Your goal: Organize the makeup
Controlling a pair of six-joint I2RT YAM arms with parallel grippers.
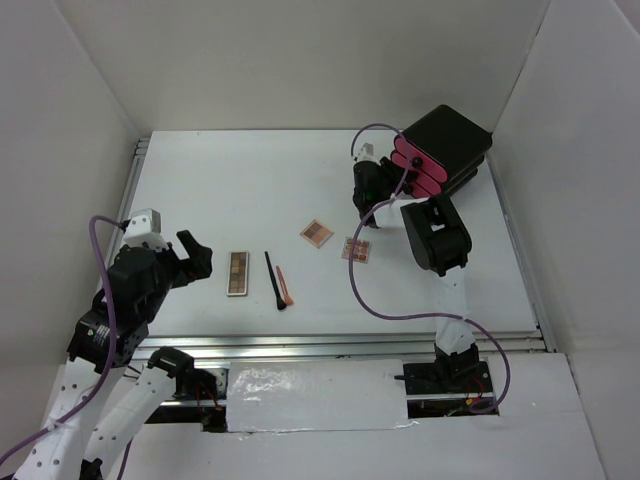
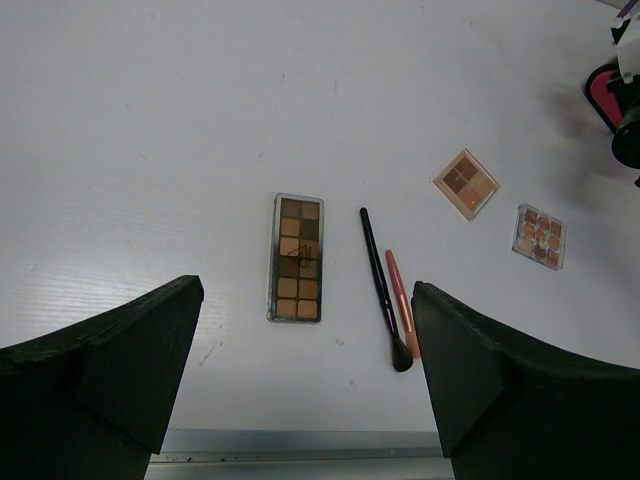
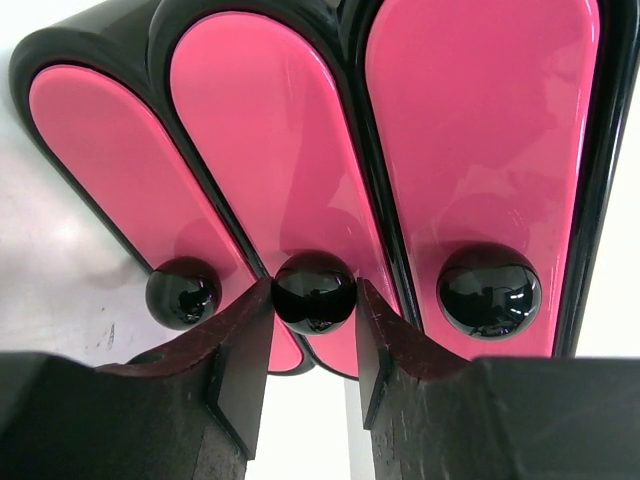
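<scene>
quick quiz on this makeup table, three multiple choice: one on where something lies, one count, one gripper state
1. Where does the narrow brown palette lie relative to the black brush?
A. to its left in the top view
B. on top of it
C. inside a drawer

2. How many pink drawer fronts does the black box have?
A. two
B. three
C. five

3. The left gripper is:
A. shut on the brush
B. shut on a bottle
C. open, holding nothing

Answers:
1 A, the palette lies apart from the brush, on its left.
2 B, the right wrist view shows three fronts, each with a black knob.
3 C, the left wrist view shows its fingers wide apart above the table.
</scene>
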